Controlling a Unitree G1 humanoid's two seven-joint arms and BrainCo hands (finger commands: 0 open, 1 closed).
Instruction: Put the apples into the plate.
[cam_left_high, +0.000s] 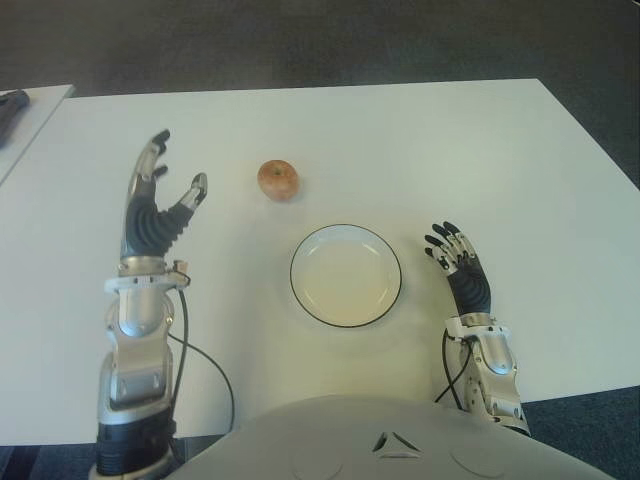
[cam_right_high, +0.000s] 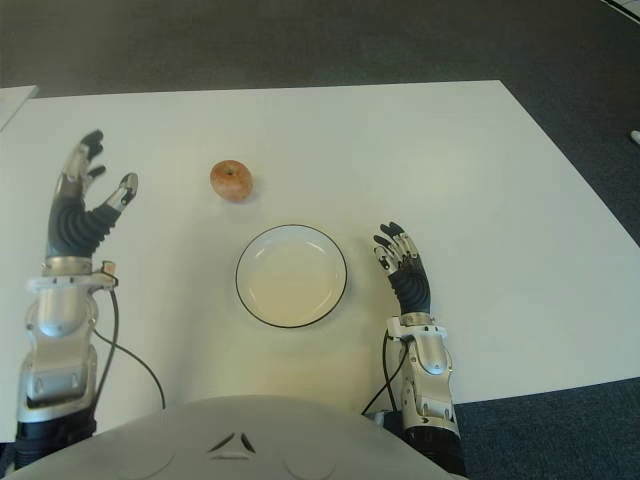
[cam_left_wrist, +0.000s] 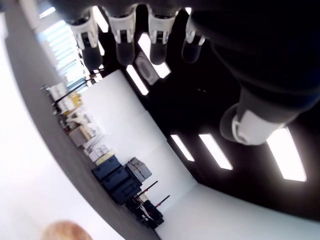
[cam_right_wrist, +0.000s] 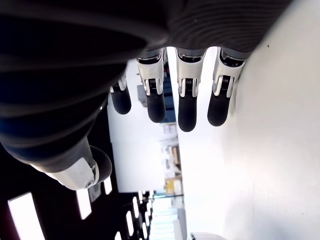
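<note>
White table (cam_left_high: 480, 150) (dark floor (cam_left_high: 300, 40) behind)

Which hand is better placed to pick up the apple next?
Left. The open left hand is raised just left of the apple; the right hand sits right of the plate, farther away.

I think this is a lab or work room. I see a big white tabletop (cam_left_high: 450, 150) on dark grey carpet (cam_left_high: 300, 40), long ceiling lights (cam_left_wrist: 285, 160), and stacked black boxes (cam_left_wrist: 117, 177) by a far wall.
</note>
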